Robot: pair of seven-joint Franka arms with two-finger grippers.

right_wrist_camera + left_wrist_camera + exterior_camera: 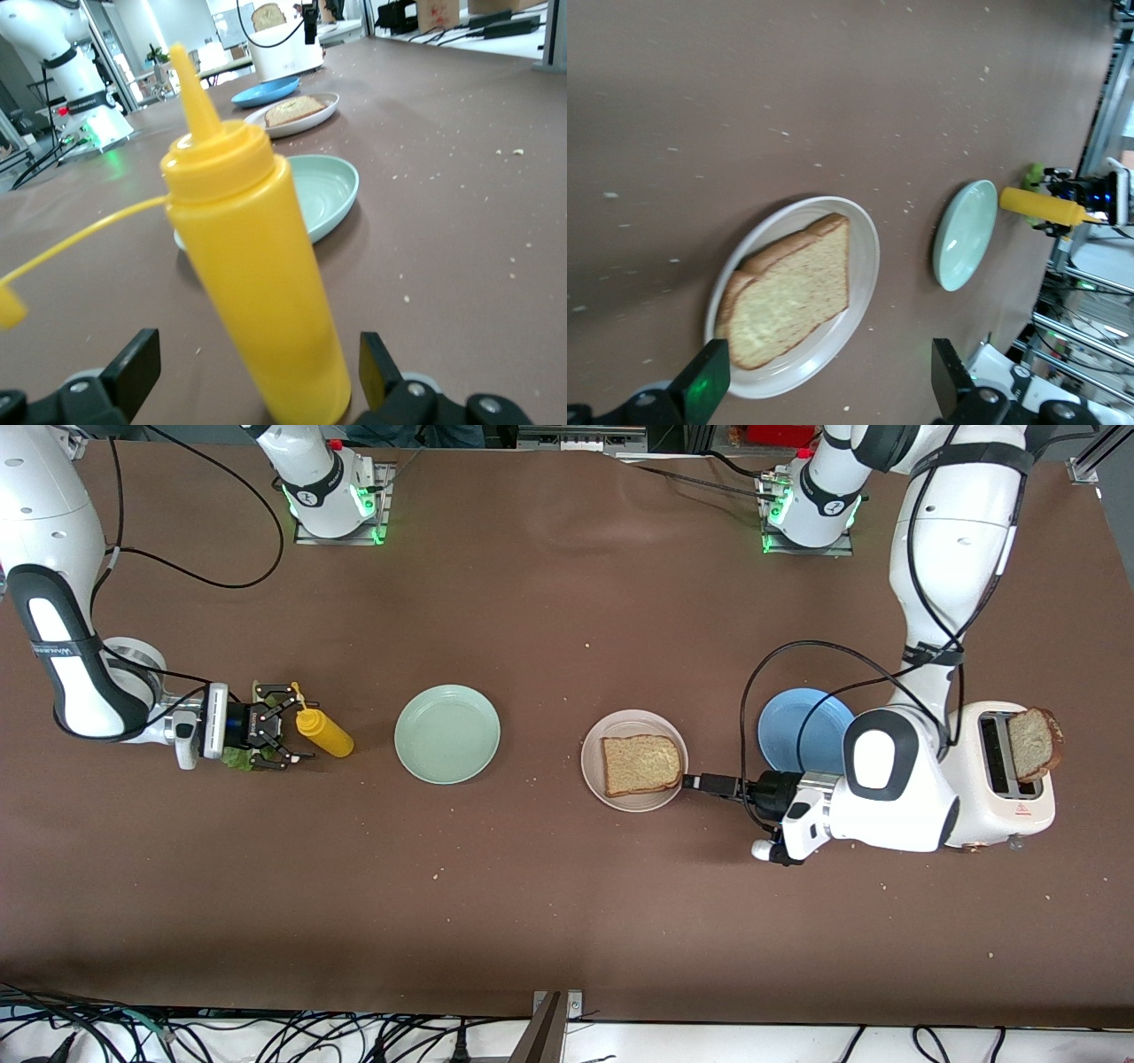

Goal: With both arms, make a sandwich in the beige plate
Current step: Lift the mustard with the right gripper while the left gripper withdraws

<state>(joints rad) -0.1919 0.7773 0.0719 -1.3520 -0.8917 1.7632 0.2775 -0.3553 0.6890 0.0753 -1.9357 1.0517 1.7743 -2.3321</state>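
Note:
The beige plate (pixel 631 801) lies mid-table with one brown bread slice (pixel 643 764) flat in it. My left gripper (pixel 696 782) is raised beside the plate's rim on the left arm's side, open and holding nothing. The left wrist view shows that plate (pixel 865 266) and slice (pixel 788 297) just off my open left gripper (pixel 828 382). A second slice (pixel 1032 744) sticks up from the white toaster (pixel 1019 797). My right gripper (pixel 288 724) is open, low by an upright yellow squeeze bottle (pixel 324 732), over a green lettuce leaf (pixel 235 759). In the right wrist view, the bottle (pixel 257 274) stands between the spread fingers (pixel 133 363), ungripped.
A mint-green plate (pixel 447 733) lies between the bottle and the beige plate. A blue plate (pixel 793 726) sits beside the toaster, partly under the left arm and its cable. Crumbs dot the brown table (pixel 549 886).

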